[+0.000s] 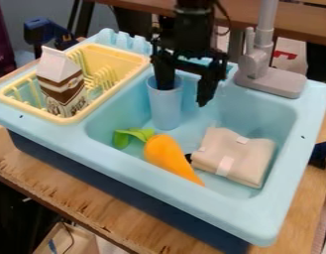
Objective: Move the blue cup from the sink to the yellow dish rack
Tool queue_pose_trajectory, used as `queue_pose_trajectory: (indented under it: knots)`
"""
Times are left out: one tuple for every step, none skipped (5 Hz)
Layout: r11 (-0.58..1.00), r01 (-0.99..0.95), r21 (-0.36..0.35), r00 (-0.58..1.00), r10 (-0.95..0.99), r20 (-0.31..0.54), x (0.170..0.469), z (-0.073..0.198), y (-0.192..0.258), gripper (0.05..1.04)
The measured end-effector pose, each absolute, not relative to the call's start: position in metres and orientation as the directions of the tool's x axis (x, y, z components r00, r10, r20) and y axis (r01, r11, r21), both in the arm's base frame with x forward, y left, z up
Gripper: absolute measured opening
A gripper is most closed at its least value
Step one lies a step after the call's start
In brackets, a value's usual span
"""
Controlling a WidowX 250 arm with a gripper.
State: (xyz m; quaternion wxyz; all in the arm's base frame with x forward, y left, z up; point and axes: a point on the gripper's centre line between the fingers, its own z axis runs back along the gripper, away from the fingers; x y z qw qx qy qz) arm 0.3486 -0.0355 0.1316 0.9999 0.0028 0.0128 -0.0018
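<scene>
The black gripper (184, 95) hangs over the back of the sink basin, its jaws wide apart. One finger dips into the mouth of a light blue cup (166, 110), and the other hangs outside, to the cup's right. The cup stands upright in the basin. In front of it lies an orange toy carrot (168, 156) with a green top (131, 136). A folded beige cloth (235, 156) with white patches rests at the basin's right side.
A yellow dish rack (74, 118) on the left of the blue sink (276, 208) holds a brown and white carton (61, 87). A grey faucet (272, 82) rises at the back right. The sink sits on a wooden table (79, 203).
</scene>
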Motion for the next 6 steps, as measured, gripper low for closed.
queue_pose_trajectory:
  knots:
    - [0.999,-0.01,0.033,0.996,0.013,-0.086,0.342,0.113,-0.031,0.864]
    - [0.997,-0.032,0.068,0.993,0.039,-0.113,0.34,0.109,-0.024,0.562]
    - [0.997,-0.04,0.07,0.991,0.048,-0.124,0.339,0.112,-0.017,0.289]
    - [0.998,-0.035,0.046,0.997,0.039,-0.07,0.343,0.146,-0.019,0.135]
    - [0.994,-0.105,0.009,0.994,0.104,0.043,0.337,0.205,-0.003,0.102]
    - [0.977,-0.21,0.049,0.976,0.206,0.066,0.325,0.252,0.01,0.102]
